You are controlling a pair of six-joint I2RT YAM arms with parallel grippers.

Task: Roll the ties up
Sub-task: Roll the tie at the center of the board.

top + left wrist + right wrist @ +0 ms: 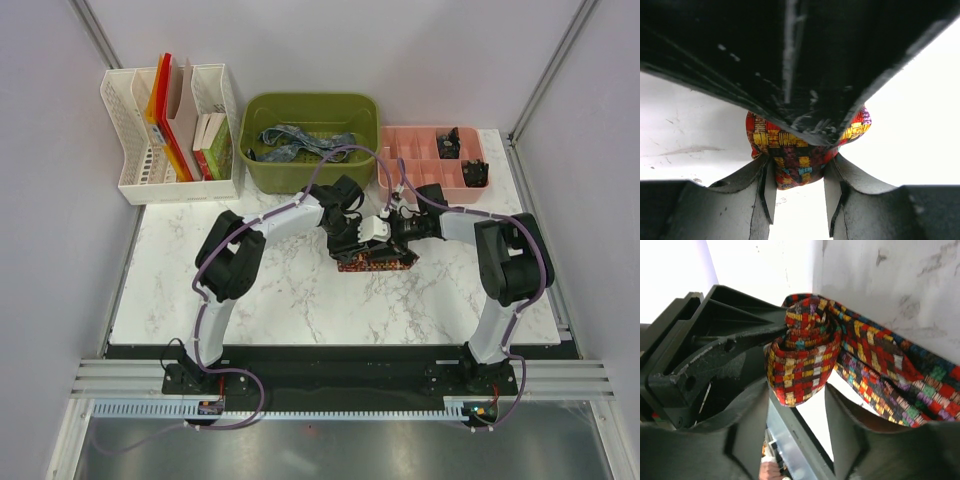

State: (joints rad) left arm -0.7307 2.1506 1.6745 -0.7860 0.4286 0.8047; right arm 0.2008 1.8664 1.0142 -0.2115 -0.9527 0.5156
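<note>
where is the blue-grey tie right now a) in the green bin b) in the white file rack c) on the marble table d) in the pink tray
a, the blue-grey tie lies inside the green bin; only the red patterned tie is out on the table

No text, label or number is legible. Covers of the books [185,125] in the white rack [120,120], far left of the left pincer [360,238], are too small to read; the red patterned tie [790,150] it grips shows only woven squares.
</note>
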